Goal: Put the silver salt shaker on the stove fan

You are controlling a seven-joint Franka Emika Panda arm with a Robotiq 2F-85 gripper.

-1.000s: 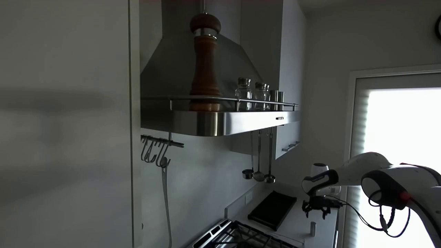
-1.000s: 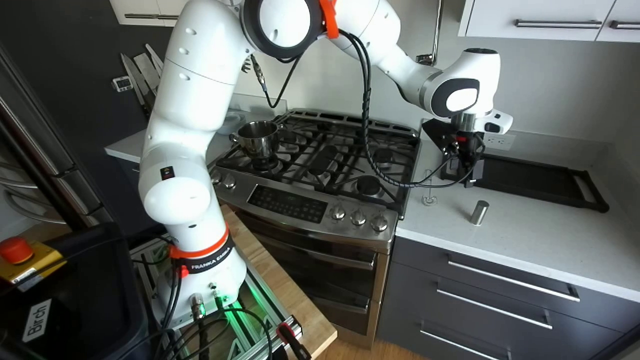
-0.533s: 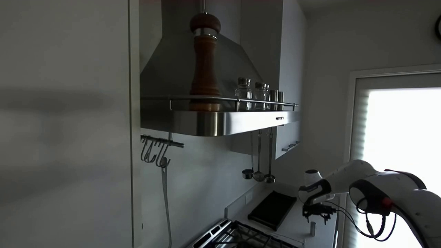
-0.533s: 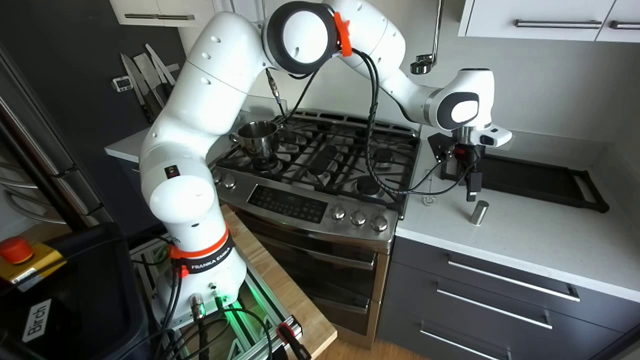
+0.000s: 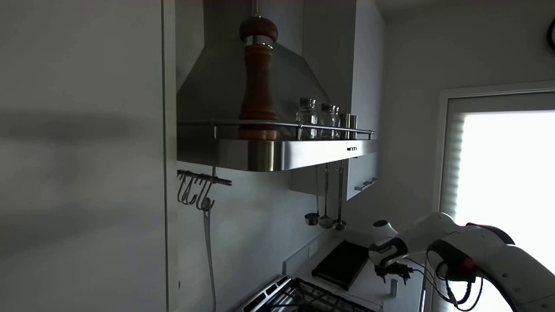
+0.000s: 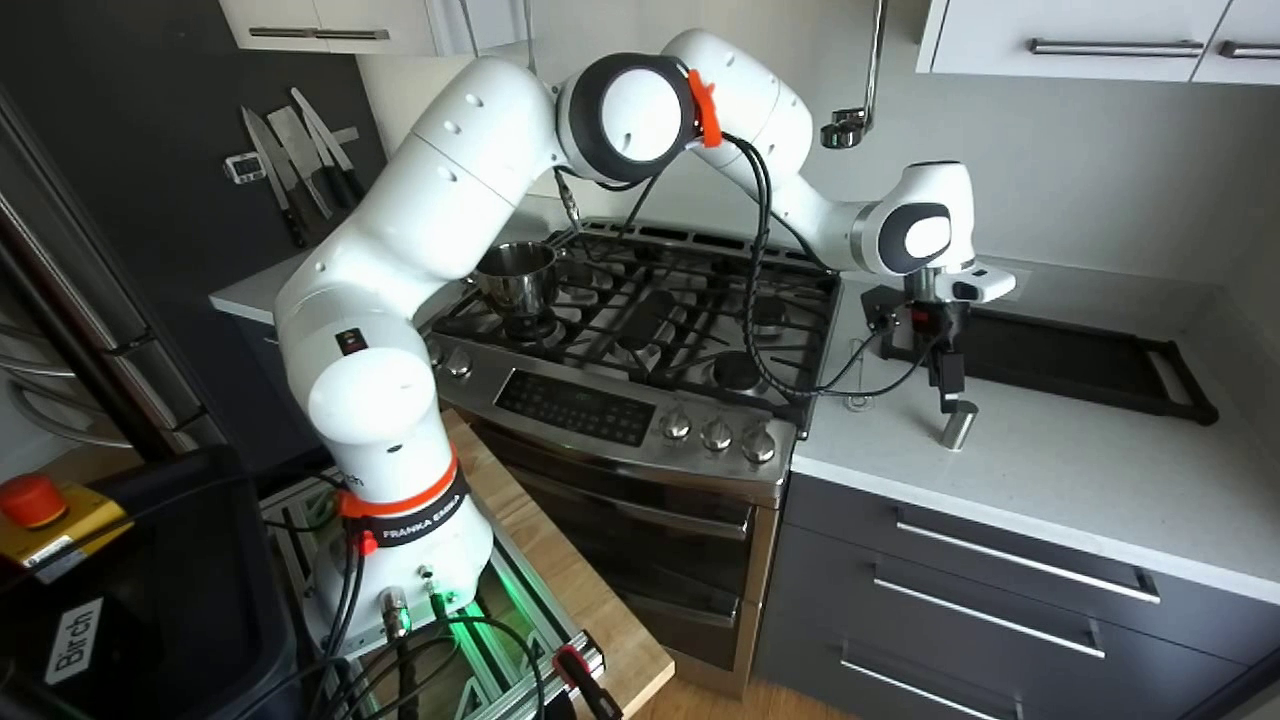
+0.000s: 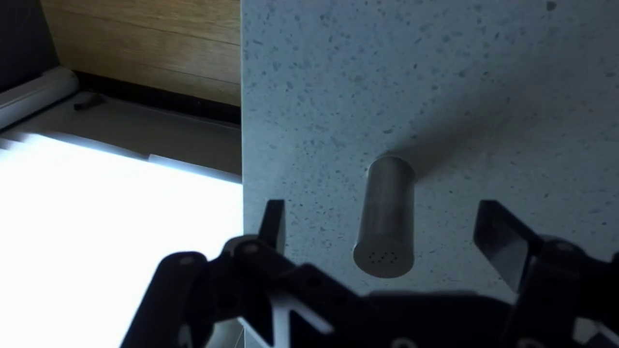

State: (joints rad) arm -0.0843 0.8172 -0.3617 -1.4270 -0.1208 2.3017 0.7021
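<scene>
The silver salt shaker [image 7: 388,208] stands upright on the pale counter, its pierced top showing in the wrist view. My gripper [image 7: 381,209] is open, and in that view the shaker appears between its fingers, touching neither. In an exterior view the gripper [image 5: 394,281] is at about the height of the top of the shaker [image 5: 393,288]; how far the fingers reach down around it I cannot tell. The stove fan [image 5: 316,151], brushed steel with a thin rail, hangs high over the cooktop in an exterior view, well above my gripper.
On the fan's ledge stand a wooden mill [image 5: 259,86], glass jars [image 5: 307,119] and silver cylinders [image 5: 344,125]. Ladles [image 5: 326,221] hang below. A black griddle tray [image 6: 1060,360] lies behind the shaker; the gas cooktop [image 6: 650,320] with a steel pot [image 6: 516,285] is beside the counter.
The arm has come down steadily, bringing the open gripper from well above the counter to the shaker's top. The shaker has stayed in place.
</scene>
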